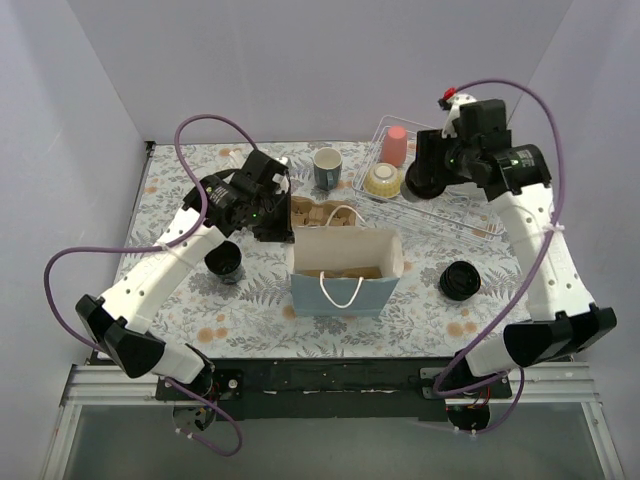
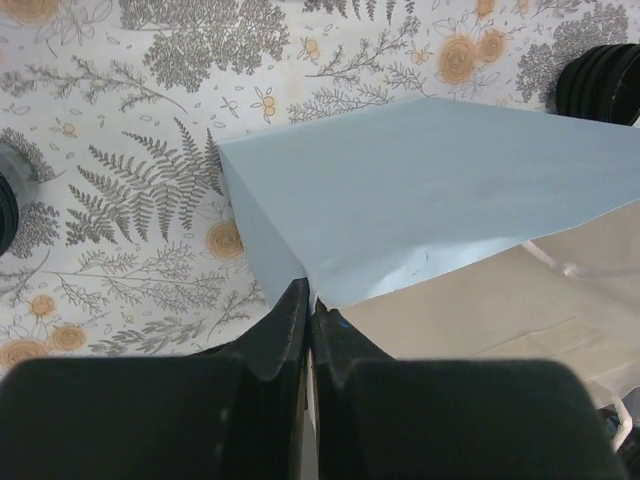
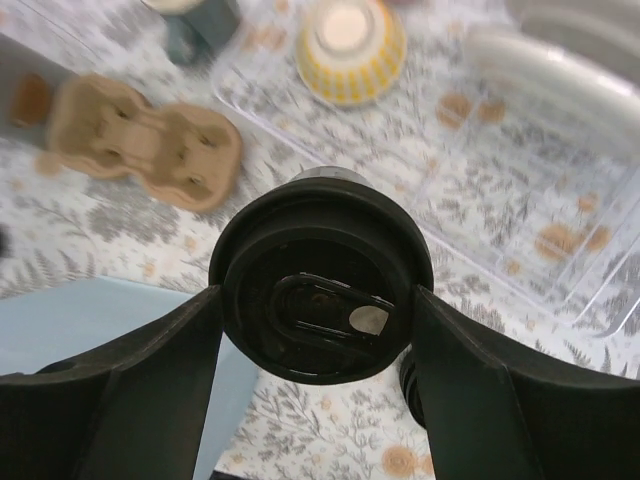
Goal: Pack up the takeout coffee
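takeout coffee (image 3: 320,235): gripped in right claw (image 3: 318,300), seen top-on, body hidden | left claw (image 2: 309,325) pinching bag (image 2: 430,190) rim

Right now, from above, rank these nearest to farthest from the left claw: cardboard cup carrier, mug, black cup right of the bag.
1. Cardboard cup carrier, beside the left gripper, behind the bag.
2. Grey-green mug, farther back.
3. Black lidded cup, right of the bag.
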`<state>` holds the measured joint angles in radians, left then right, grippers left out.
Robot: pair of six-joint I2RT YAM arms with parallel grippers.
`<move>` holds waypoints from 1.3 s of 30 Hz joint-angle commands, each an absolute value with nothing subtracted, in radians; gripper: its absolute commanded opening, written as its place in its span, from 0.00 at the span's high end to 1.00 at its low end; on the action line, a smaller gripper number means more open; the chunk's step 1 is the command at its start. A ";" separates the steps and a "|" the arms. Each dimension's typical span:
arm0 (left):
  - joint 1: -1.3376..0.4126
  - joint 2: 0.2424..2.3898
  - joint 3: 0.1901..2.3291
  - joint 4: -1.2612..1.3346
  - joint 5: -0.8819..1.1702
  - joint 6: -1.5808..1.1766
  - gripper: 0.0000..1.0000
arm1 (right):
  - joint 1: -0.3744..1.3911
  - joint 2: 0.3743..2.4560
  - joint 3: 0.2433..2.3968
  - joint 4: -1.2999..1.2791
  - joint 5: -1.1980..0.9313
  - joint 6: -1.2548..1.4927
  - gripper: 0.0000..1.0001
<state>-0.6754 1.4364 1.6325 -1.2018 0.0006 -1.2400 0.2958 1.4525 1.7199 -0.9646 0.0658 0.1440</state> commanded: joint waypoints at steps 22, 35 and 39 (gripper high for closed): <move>-0.535 1.479 1.721 -1.011 0.230 -1.108 1.00 | 0.484 1.137 1.832 -0.594 -0.747 0.259 0.61; -0.535 1.422 1.606 -0.951 0.319 -1.109 1.00 | 0.609 1.100 1.732 -0.905 -0.511 0.020 0.63; -0.535 1.434 1.609 -0.945 0.371 -1.109 1.00 | 0.638 1.091 1.715 -0.940 -0.445 0.003 0.63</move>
